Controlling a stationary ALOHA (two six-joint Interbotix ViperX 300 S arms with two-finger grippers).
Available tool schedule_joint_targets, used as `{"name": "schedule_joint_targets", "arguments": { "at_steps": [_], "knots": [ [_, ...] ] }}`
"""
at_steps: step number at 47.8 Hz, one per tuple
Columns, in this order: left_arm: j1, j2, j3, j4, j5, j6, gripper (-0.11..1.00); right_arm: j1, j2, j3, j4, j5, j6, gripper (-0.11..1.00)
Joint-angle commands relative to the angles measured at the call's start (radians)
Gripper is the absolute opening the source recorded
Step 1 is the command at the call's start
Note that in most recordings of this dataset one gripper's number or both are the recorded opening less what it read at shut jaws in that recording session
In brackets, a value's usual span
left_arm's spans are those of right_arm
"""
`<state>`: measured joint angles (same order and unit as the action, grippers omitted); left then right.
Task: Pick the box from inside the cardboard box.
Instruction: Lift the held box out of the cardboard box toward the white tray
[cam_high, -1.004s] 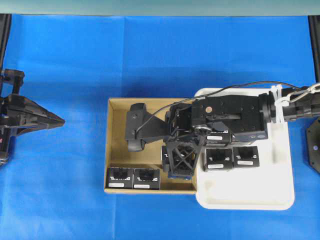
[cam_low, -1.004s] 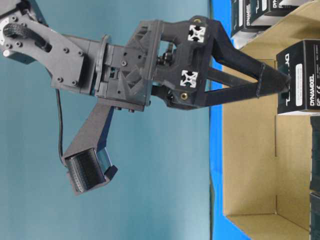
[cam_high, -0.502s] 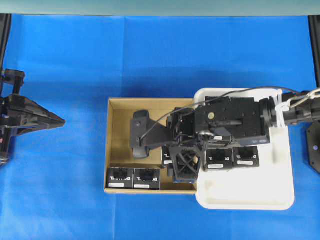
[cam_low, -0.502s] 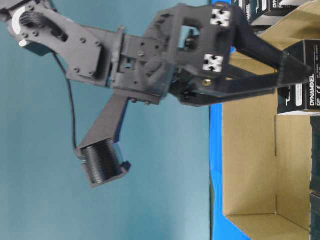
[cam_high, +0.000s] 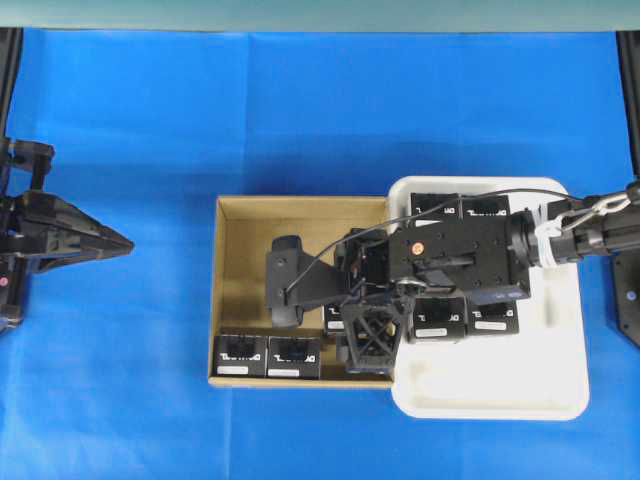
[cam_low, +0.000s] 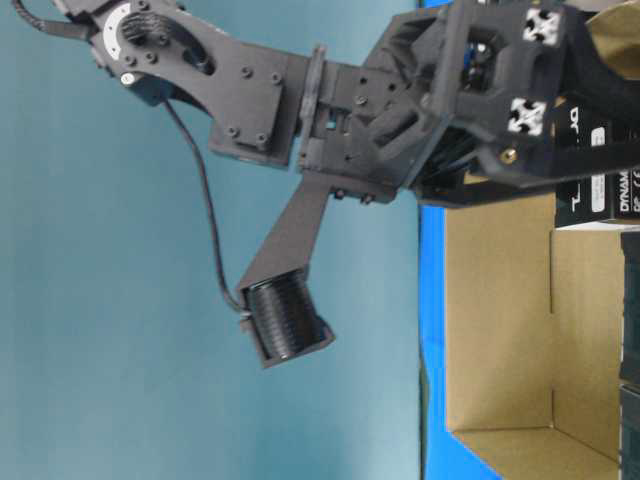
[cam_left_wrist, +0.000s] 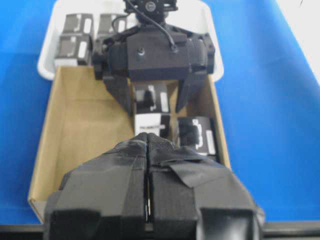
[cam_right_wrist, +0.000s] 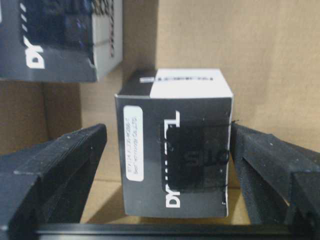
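Black rectangular box (cam_right_wrist: 175, 150) with white lettering sits between the spread-wide right end effector (cam_right_wrist: 165, 165) fingers.
Lower further, keep it centred, then close; neighbour at 11 o'clock stays clear.

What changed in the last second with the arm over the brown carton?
The right claw sank deeper into the large brown cardboard carton, jaws open on either side of one small black box with white lettering, not gripping it. The left claw stayed shut and parked; the other boxes stayed put.
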<state>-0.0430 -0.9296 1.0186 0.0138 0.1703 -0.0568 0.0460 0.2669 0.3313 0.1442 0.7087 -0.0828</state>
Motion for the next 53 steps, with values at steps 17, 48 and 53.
{"name": "schedule_joint_targets", "arguments": {
  "at_steps": [17, 48, 53],
  "knots": [
    [0.002, 0.008, -0.023, 0.003, -0.003, -0.003, -0.07, 0.002, 0.029, -0.015, 0.0, 0.021, -0.026, 1.0],
    [0.002, -0.006, -0.025, 0.003, 0.011, -0.002, -0.07, -0.009, 0.026, -0.107, 0.0, 0.087, -0.017, 0.63],
    [0.002, -0.011, -0.026, 0.002, 0.014, -0.002, -0.07, -0.029, -0.006, -0.147, 0.0, 0.143, -0.017, 0.63]
  ]
}}
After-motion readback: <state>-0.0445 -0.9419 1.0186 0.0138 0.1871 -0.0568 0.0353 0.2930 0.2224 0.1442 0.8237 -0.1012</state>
